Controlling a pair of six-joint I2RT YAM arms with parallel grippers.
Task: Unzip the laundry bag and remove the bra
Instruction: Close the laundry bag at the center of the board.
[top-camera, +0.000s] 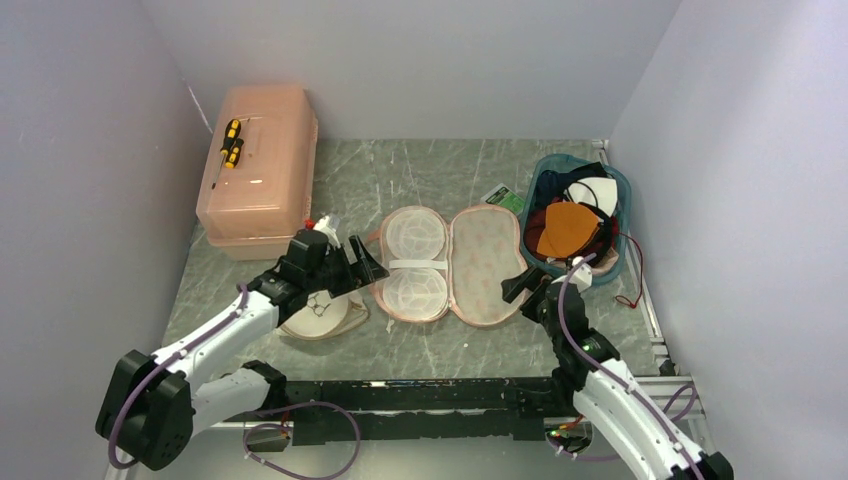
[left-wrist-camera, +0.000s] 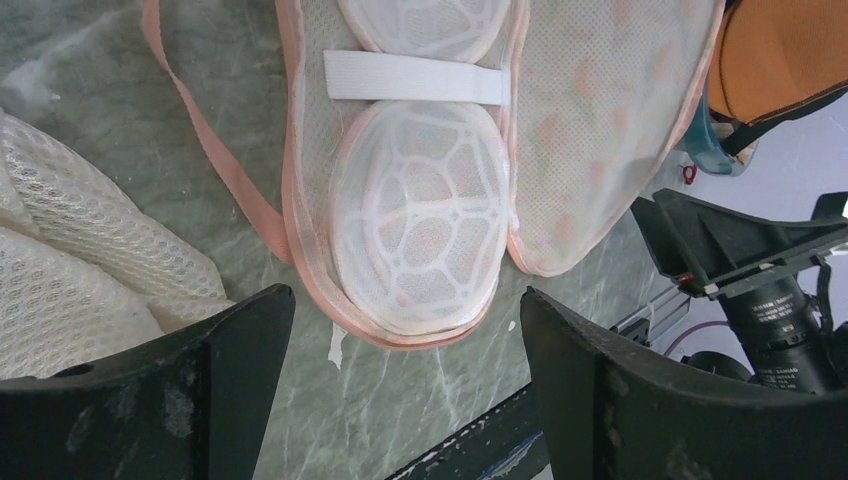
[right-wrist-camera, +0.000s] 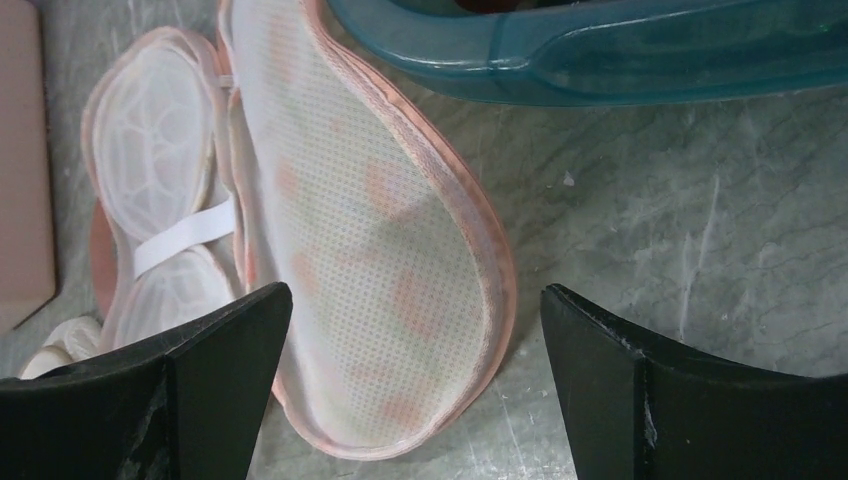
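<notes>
The laundry bag (top-camera: 322, 318), white mesh with a cream rim and a black icon on its lid, lies at the near left. Its mesh fills the left edge of the left wrist view (left-wrist-camera: 70, 260). My left gripper (top-camera: 362, 265) (left-wrist-camera: 405, 300) hangs open just above its right side, nothing between the fingers. My right gripper (top-camera: 547, 275) (right-wrist-camera: 415, 295) is open too, over the table by the near right end of an opened pink-rimmed two-cup mesh case (top-camera: 450, 262) (left-wrist-camera: 420, 220) (right-wrist-camera: 370, 250). The bra is hidden.
A teal basket (top-camera: 620, 190) (right-wrist-camera: 600, 50) of mixed clothes stands at the back right, close to the right gripper. A pink lidded box (top-camera: 260, 170) with a yellow-and-black screwdriver (top-camera: 230, 145) on it stands at the back left. A green packet (top-camera: 505, 198) lies behind the case.
</notes>
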